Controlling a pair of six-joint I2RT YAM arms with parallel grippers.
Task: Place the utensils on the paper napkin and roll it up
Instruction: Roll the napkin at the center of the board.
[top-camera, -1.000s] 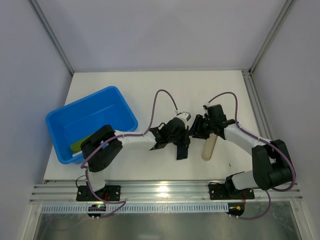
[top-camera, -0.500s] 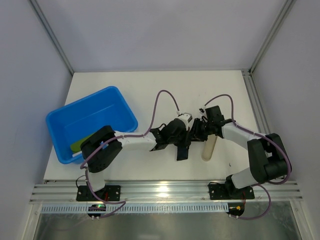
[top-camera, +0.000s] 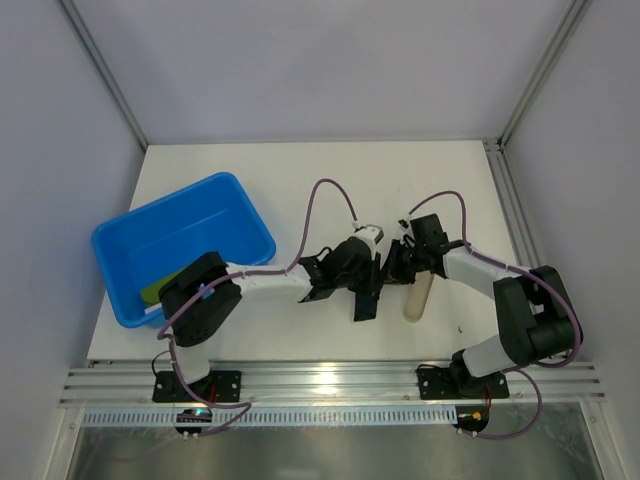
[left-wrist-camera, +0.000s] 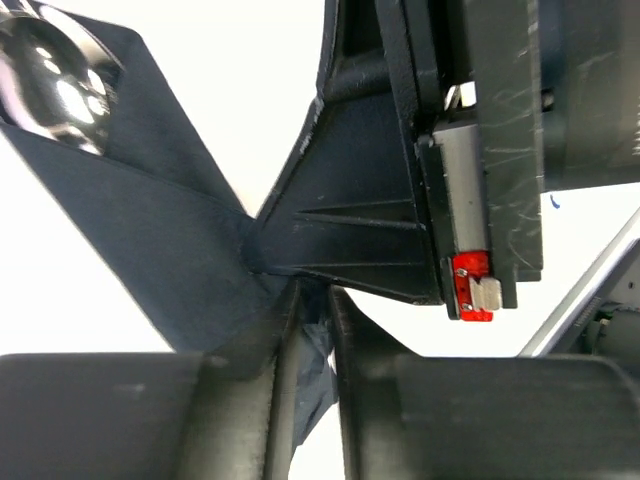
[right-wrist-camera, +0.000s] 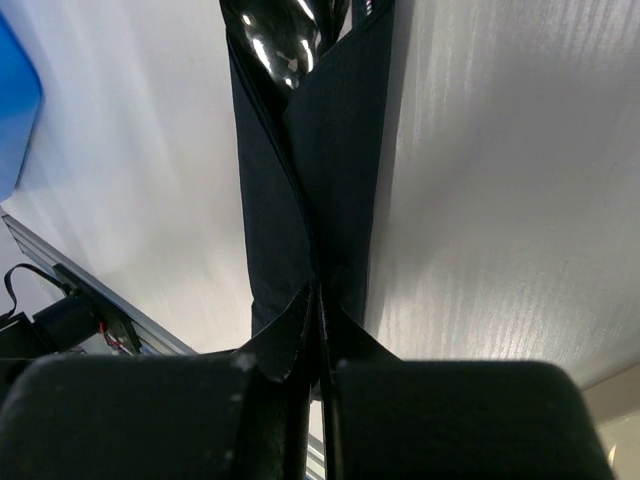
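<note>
Both arms are bolted at the near edge of the table (top-camera: 300, 180), and both bend inward to meet near its middle. The left arm (top-camera: 270, 282) has its shoulder lifted over the near corner of the blue tub (top-camera: 190, 235) and its forearm runs low to the right. The right arm (top-camera: 480, 268) folds at an elbow on the right side and reaches back to the left, so the two wrists end up almost nose to nose. Just below them lies the paper napkin (top-camera: 363, 302), a slim black tube angled toward the near edge. A beige cylinder (top-camera: 418, 295) lies just to its right, close but not touching. The left gripper (left-wrist-camera: 313, 300) points down at the napkin with its jaws a thin slit apart and a crumpled fold of black paper inside the slit. Whether it is pinching that fold or has let go cannot be told. The right gripper (right-wrist-camera: 318, 295) is clenched tight, its fingers pressed together on a creased edge of the napkin where two flaps overlap. Beyond that pinch the black wrap stretches away along the white surface, and the rounded bowl of a shiny utensil (right-wrist-camera: 283, 32) sticks out of its far end. Something green sits inside the tub, partly hidden by the left arm.
</note>
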